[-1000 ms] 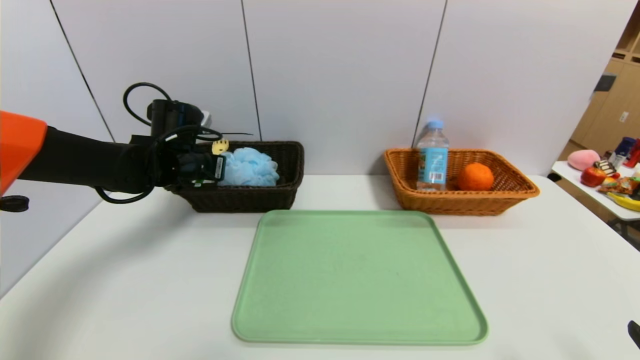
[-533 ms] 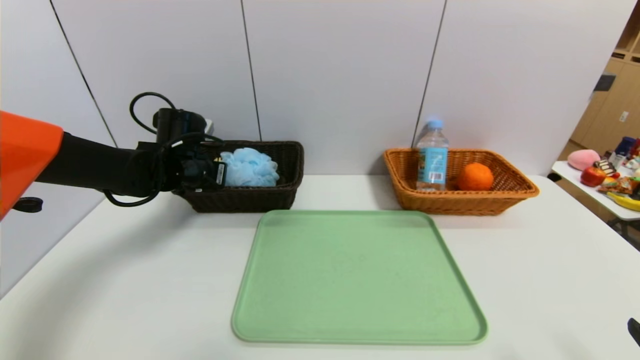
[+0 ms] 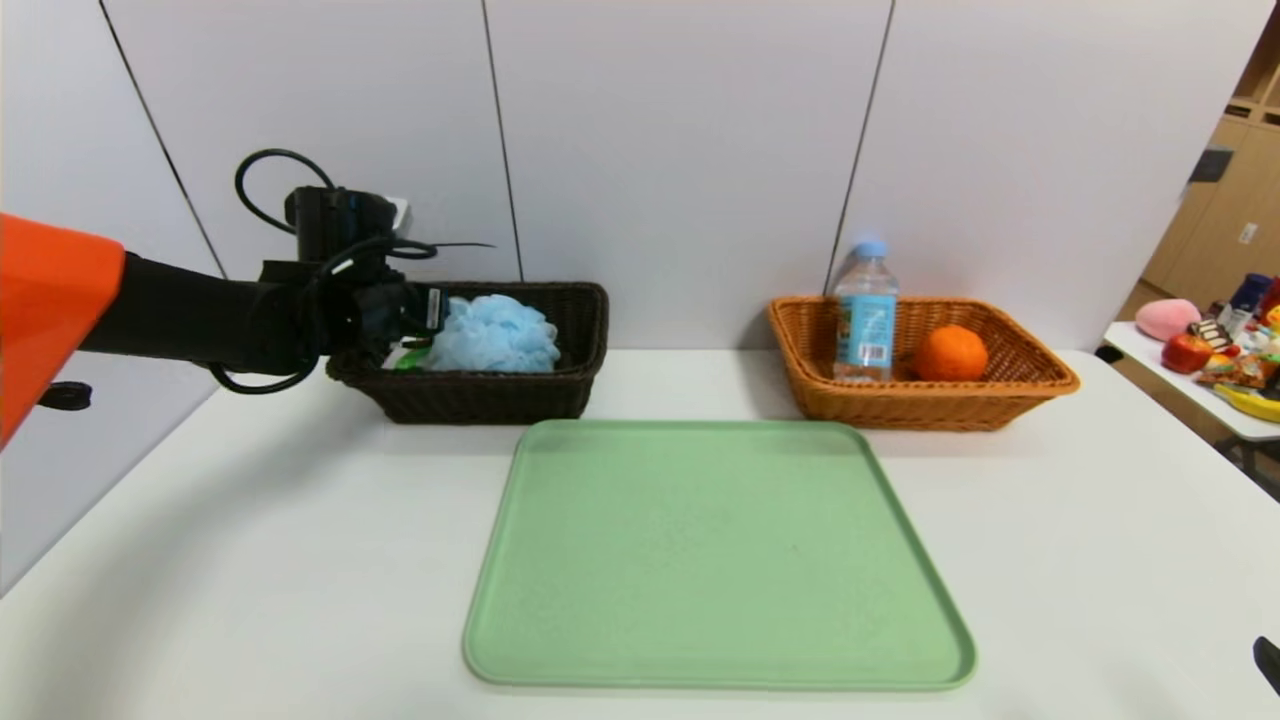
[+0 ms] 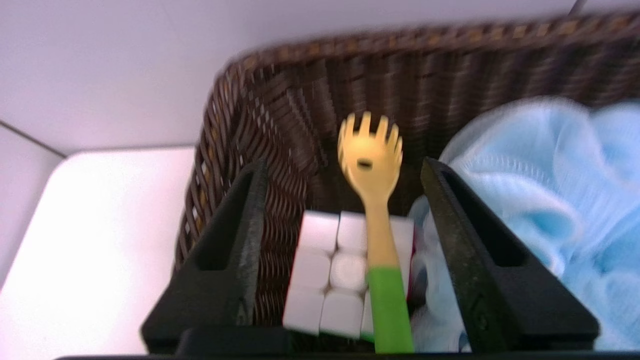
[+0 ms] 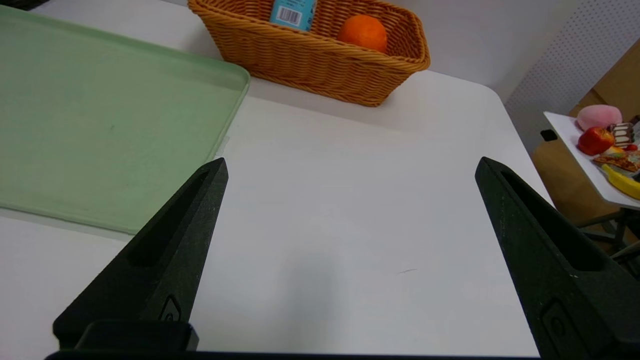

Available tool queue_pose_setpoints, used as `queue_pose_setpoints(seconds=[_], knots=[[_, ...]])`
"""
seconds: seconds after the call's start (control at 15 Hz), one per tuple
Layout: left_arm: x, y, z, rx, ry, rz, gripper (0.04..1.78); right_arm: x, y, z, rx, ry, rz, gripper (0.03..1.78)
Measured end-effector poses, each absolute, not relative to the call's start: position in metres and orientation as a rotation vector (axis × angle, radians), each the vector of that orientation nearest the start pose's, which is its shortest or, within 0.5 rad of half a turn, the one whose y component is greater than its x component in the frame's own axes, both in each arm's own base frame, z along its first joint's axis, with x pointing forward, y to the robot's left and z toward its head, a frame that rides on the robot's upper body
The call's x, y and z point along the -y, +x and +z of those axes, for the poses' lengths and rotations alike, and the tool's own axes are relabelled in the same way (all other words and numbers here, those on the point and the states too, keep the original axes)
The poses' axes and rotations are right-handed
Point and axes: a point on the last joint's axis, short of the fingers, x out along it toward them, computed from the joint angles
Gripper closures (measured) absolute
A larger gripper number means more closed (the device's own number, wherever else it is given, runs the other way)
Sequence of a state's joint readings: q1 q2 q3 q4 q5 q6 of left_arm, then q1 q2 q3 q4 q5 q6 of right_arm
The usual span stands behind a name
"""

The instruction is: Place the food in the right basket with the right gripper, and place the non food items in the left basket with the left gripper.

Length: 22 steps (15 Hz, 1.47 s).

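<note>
From my head, I saw my left gripper (image 3: 425, 318) above the near-left corner of the dark basket (image 3: 580, 340) at the back of the counter (image 3: 250, 560); a blue bath sponge (image 3: 492, 335) lay in the basket just beside it; the green tray (image 3: 715, 550) in the middle carried nothing; the orange basket (image 3: 1030, 385) on my right held a water bottle (image 3: 865, 315) and an orange (image 3: 950, 353), so I judged that the sorting was nearly finished.

From my left wrist, my fingers (image 4: 235, 250) were spread and pinched nothing; between them the spork (image 4: 374, 210), yellow at the head and green at the handle, rested inside the basket, across a white cube puzzle (image 4: 327, 272) and leaning toward the wicker wall; I judged it light, stiff and a little slippery, best taken across the narrow handle; the sponge was soft and would yield to any hold.

From my right wrist, my right gripper (image 5: 350, 280) hung low over the bare counter beside the tray, its fingers (image 5: 170, 250) wide apart and idle, well apart from the orange basket.
</note>
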<state>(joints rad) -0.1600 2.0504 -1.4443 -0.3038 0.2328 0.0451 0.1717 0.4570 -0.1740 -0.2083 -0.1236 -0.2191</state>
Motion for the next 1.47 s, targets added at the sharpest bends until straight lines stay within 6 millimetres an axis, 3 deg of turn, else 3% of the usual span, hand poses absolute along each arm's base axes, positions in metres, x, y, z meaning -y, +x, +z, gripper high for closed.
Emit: queue_pose_setpoints(seconds=[0.2, 0.47, 0.67, 0.87, 1.07, 1.27, 1.47], knots=[[0.060, 0.416, 0.229, -0.220, 0.088, 0.060, 0.48, -0.001, 0.022, 0.148, -0.071, -0.230, 0.057, 0.10], [0.057, 0.387, 0.269, -0.168, 0.074, 0.028, 0.34, -0.002, 0.026, 0.153, -0.080, -0.230, 0.071, 0.10], [0.051, 0.343, 0.308, -0.106, 0.064, 0.024, 0.27, -0.004, 0.036, 0.171, -0.062, -0.215, 0.070, 0.10], [0.042, 0.283, 0.337, -0.070, 0.058, 0.021, 0.22, -0.006, 0.054, 0.200, -0.047, -0.183, 0.062, 0.10], [0.034, 0.220, 0.331, -0.077, 0.058, 0.013, 0.19, -0.010, 0.076, 0.221, 0.005, -0.170, 0.054, 0.10], [0.024, 0.157, 0.313, -0.068, 0.057, 0.009, 0.16, -0.011, 0.086, 0.224, 0.009, -0.168, 0.054, 0.10], [0.011, 0.103, 0.276, -0.081, 0.071, 0.036, 0.15, -0.010, 0.085, 0.219, -0.009, -0.166, 0.041, 0.10]])
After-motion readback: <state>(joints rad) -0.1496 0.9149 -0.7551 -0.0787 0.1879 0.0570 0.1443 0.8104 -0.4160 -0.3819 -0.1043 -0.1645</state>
